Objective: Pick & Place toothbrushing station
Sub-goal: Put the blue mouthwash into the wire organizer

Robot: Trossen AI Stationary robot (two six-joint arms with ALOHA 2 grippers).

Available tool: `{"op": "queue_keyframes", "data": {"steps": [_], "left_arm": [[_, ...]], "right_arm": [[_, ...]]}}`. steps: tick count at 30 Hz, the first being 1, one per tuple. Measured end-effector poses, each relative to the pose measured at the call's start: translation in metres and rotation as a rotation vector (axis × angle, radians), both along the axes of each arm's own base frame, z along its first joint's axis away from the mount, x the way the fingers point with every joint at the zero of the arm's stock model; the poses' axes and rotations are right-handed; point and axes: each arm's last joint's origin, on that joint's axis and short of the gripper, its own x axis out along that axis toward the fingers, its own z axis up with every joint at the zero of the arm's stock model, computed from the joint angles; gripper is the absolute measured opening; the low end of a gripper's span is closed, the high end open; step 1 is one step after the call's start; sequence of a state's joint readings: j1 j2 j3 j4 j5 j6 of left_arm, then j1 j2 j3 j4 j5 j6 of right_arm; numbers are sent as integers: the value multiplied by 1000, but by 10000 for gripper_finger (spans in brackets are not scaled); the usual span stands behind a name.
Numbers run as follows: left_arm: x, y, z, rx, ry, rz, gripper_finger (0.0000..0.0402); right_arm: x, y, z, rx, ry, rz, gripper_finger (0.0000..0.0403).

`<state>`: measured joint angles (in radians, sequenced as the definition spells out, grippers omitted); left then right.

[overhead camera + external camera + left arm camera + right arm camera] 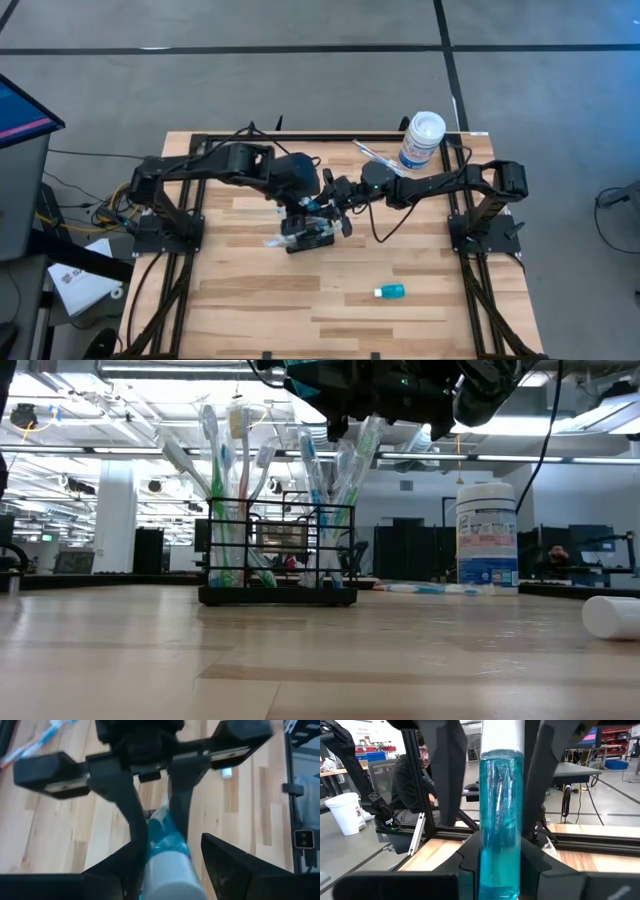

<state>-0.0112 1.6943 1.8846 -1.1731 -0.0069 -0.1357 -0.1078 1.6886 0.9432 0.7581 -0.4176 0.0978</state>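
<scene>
Two dark, seemingly black, cabled arms (230, 165)

Even overhead light is filling the scene, with ceiling strips (560, 457) glaring above the holder (278, 555) in the low view. Only soft shadows are falling around the holder on the table (250, 300). The left wrist view is blurring close up, the tube (501, 820) and dark fingers (235, 865) smearing out of focus.

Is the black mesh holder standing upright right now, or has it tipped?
Upright. In the low view the holder sits flat on the table, with its toothbrushes pointing up.
</scene>
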Motion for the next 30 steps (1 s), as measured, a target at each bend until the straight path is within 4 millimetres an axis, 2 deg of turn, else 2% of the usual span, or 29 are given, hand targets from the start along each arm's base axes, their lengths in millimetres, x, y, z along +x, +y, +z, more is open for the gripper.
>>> {"op": "queue_keyframes", "data": {"steps": [8, 16, 23, 28, 30], "left_arm": [[1, 8, -4, -3, 31, 24, 157], [1, 8, -4, -4, 29, 23, 127], [1, 8, -4, -12, 31, 18, 75], [1, 8, -4, -18, 32, 14, 75], [1, 8, -4, -20, 31, 13, 75]], "right_arm": [[0, 0, -1, 0, 8, 2, 67], [0, 0, -1, -1, 12, 3, 67], [0, 0, -2, 3, 23, 3, 67], [0, 0, -3, 4, 36, 1, 69], [0, -2, -4, 5, 40, -3, 86]]}}
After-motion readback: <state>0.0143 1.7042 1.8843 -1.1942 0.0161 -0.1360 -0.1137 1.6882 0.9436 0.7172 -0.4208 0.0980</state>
